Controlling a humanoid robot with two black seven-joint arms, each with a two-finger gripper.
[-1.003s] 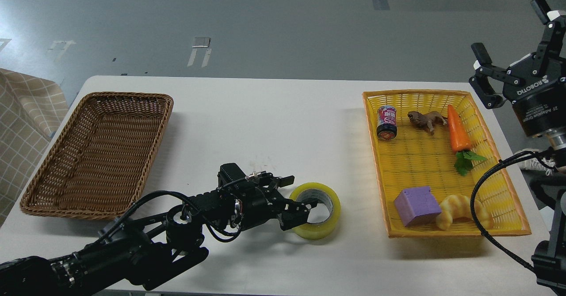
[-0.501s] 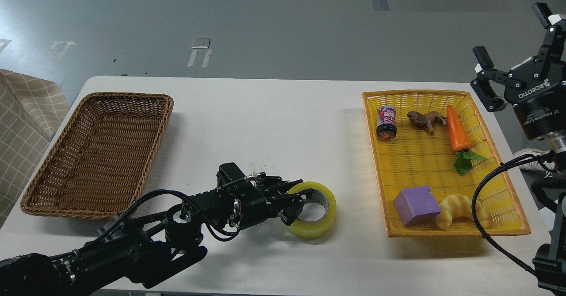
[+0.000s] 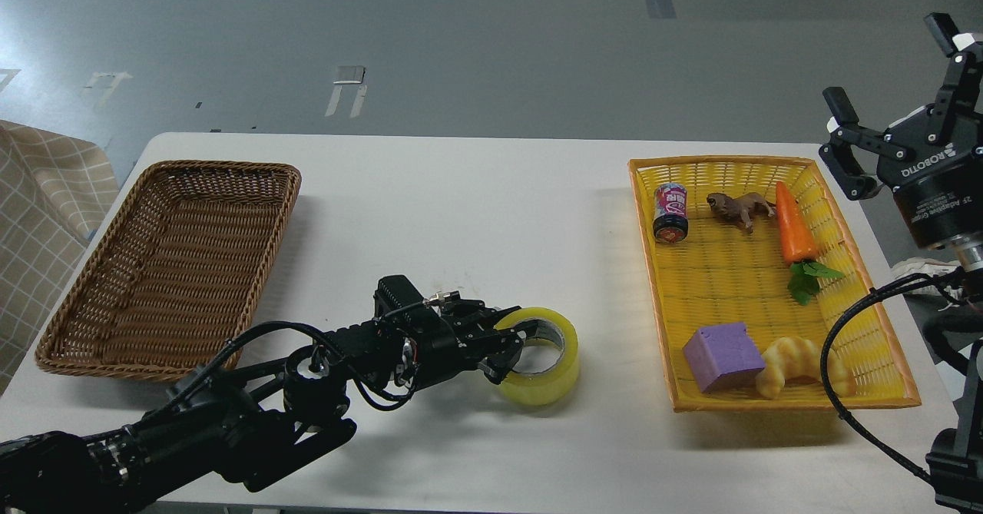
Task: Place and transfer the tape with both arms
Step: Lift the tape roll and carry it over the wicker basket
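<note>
- The tape (image 3: 541,356) lies on the worktop (image 3: 476,214), left of the yellow basket (image 3: 883,379).
- Left tool (image 3: 513,349) is clamped on the tape's near wall; lift straight, keeping the roll level.
- Right tool (image 3: 895,107), beyond the basket's far corner, stands spread and empty.

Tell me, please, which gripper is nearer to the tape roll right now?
Left. The left gripper is closed on the tape, on its left wall. The right gripper hangs open far off, beyond the yellow basket.

Tape (image 3: 541,356) mid-table (image 3: 461,207), wicker basket (image 3: 173,264) left, tray (image 3: 768,283) right
</note>
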